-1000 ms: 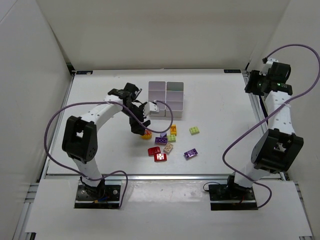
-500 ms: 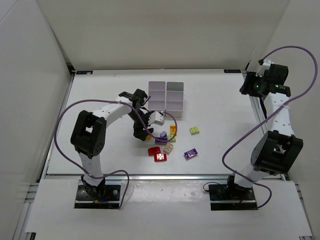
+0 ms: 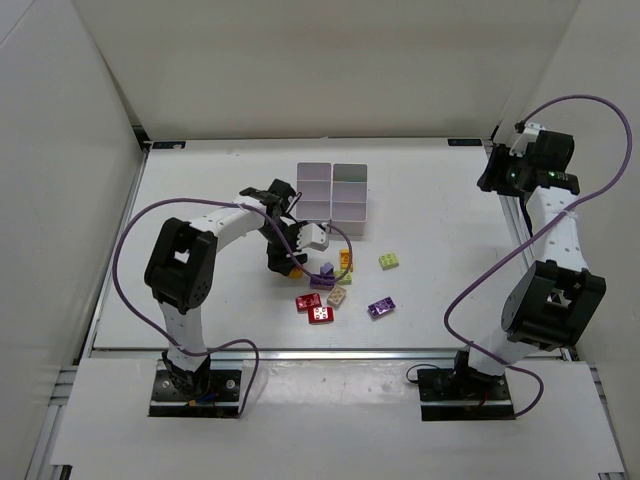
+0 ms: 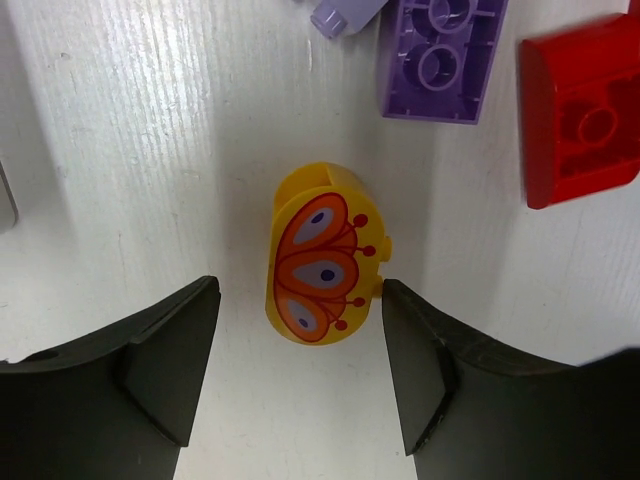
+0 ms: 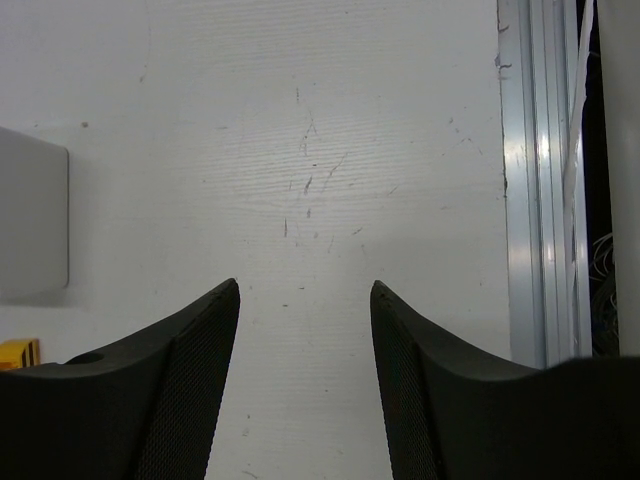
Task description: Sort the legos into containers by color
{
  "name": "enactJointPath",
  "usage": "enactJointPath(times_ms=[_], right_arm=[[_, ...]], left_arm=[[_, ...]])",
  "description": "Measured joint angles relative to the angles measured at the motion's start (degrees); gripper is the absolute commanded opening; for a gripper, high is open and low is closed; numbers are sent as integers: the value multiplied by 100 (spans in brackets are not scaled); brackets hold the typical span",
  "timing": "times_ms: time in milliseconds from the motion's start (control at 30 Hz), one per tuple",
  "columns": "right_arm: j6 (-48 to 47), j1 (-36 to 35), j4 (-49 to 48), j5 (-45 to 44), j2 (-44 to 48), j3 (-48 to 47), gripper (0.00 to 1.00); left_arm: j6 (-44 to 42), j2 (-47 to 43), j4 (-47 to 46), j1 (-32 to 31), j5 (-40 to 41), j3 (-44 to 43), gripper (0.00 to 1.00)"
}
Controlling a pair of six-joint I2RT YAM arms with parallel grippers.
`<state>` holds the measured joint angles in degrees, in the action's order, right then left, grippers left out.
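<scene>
A yellow lego (image 4: pixel 322 252) with an orange butterfly print lies on the table between the fingers of my left gripper (image 4: pixel 300 300). The jaws are open around it: the right finger is at the lego's edge and the left finger stands apart from it. In the top view this gripper (image 3: pixel 285 262) is low at the left end of the lego pile, just in front of the white containers (image 3: pixel 333 198). My right gripper (image 3: pixel 495 178) hovers at the far right back, open over bare table (image 5: pixel 305 290), holding nothing.
Other loose legos lie right of the left gripper: a purple one (image 4: pixel 440 55), a red pair (image 3: pixel 315 308), tan (image 3: pixel 337 296), lime (image 3: pixel 389 261) and another purple one (image 3: pixel 380 308). A metal rail (image 5: pixel 525 200) edges the table beside the right gripper.
My left gripper has moved down onto the yellow lego, its jaws narrowing around it. The right wrist has shifted slightly.
</scene>
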<state>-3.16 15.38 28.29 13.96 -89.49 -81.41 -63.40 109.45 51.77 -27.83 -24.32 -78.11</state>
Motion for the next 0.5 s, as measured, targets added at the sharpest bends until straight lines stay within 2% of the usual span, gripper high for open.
enactJointPath(times_ms=[267,400,500], right_arm=[[-7,0,-17,13,0,87,60],[-7,-2,-35,13,2,109,60],[-7,0,-59,15,2,144,60]], left_arm=[[20,0,-133,0,94,162,74],[22,0,-127,0,98,249,63],[28,0,-129,0,98,262,60]])
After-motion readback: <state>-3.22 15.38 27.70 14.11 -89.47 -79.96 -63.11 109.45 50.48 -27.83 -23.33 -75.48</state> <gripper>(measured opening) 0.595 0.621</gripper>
